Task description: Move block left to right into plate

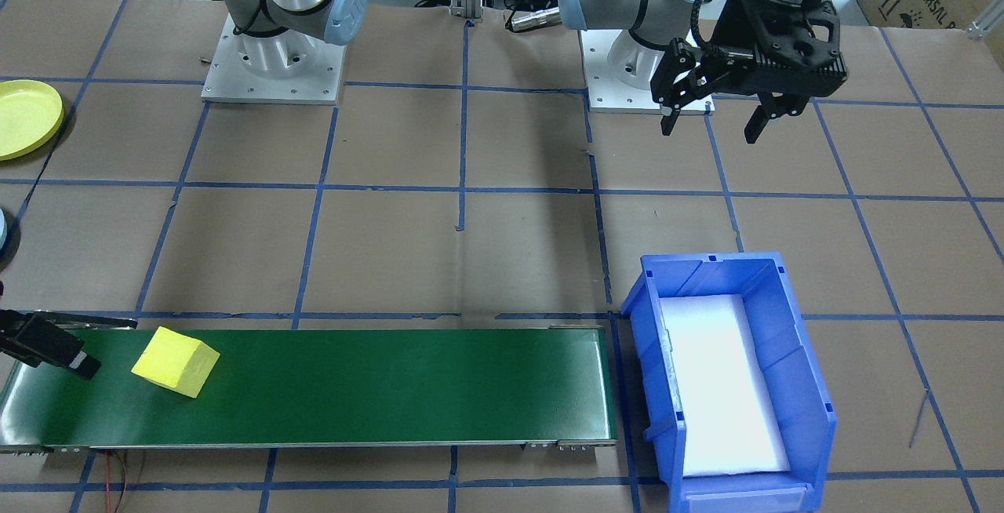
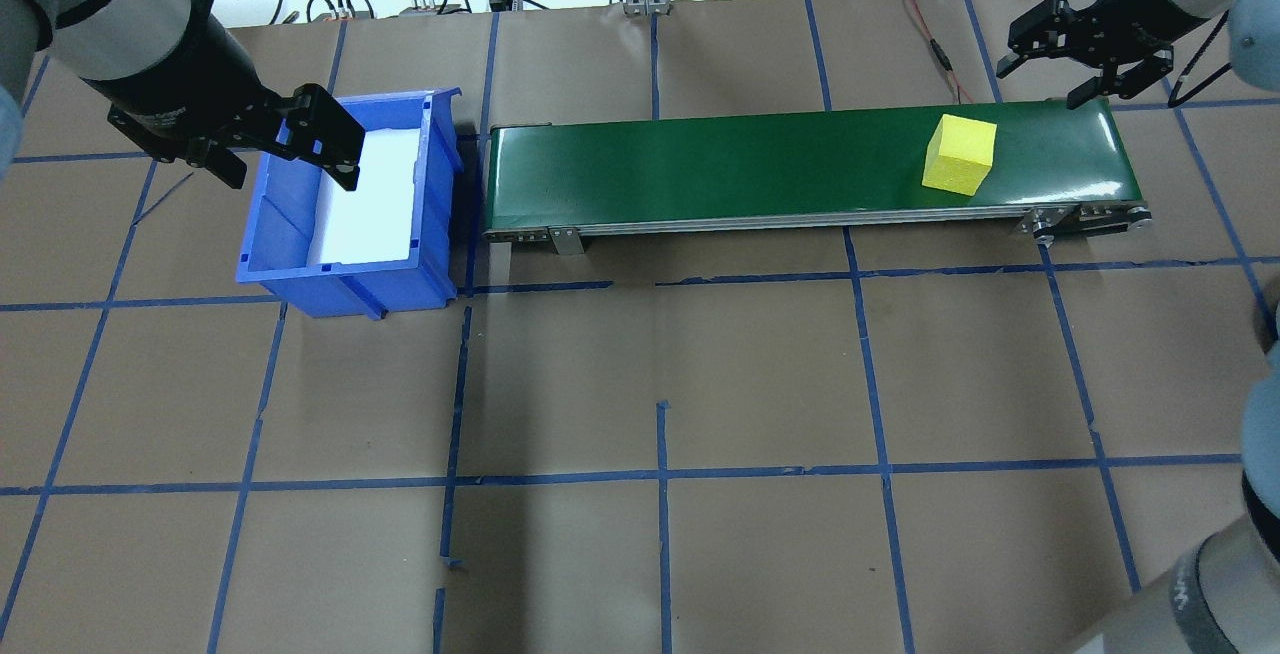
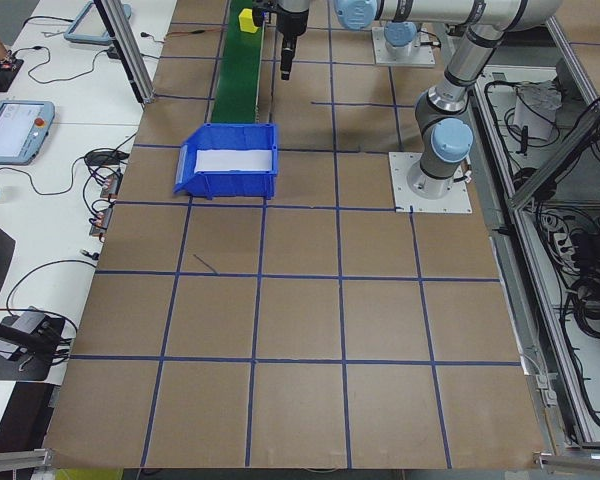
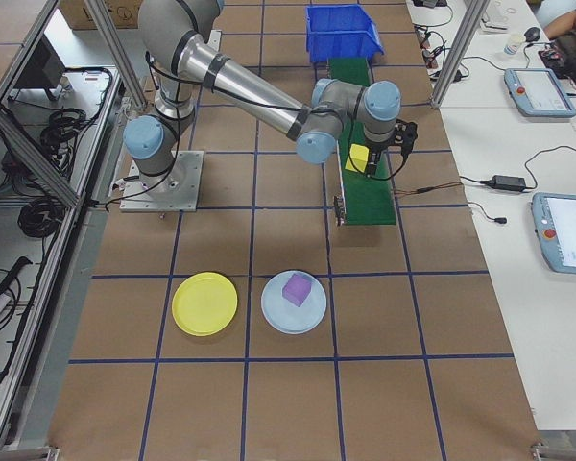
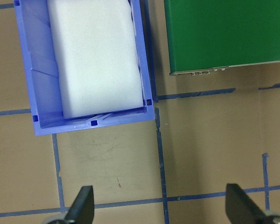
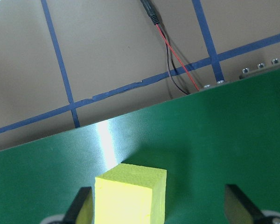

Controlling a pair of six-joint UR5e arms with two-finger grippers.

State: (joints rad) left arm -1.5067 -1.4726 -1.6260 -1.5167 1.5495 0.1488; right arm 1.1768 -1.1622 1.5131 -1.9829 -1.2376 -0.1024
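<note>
Overhead exterior view: yellow foam cube (image 2: pixel 960 155), matte, sits on the glossy green conveyor belt (image 2: pixel 750 166) near its right end.
Bin: blue plastic bin (image 2: pixel 262 234) with white foam liner, just beside the belt's left end.
Plates: round yellow plastic plate (image 4: pixel 204 303) empty; pale blue plate (image 4: pixel 294 303) holding a purple cube (image 4: pixel 297 289).
Tabletop: brown paper (image 2: pixel 640 384), blue tape grid.
Left claw (image 2: pixel 290 149): wide open, empty, above the tabletop beside the bin.
Right claw (image 2: pixel 1052 74): wide open, empty, beside the cube.
</note>
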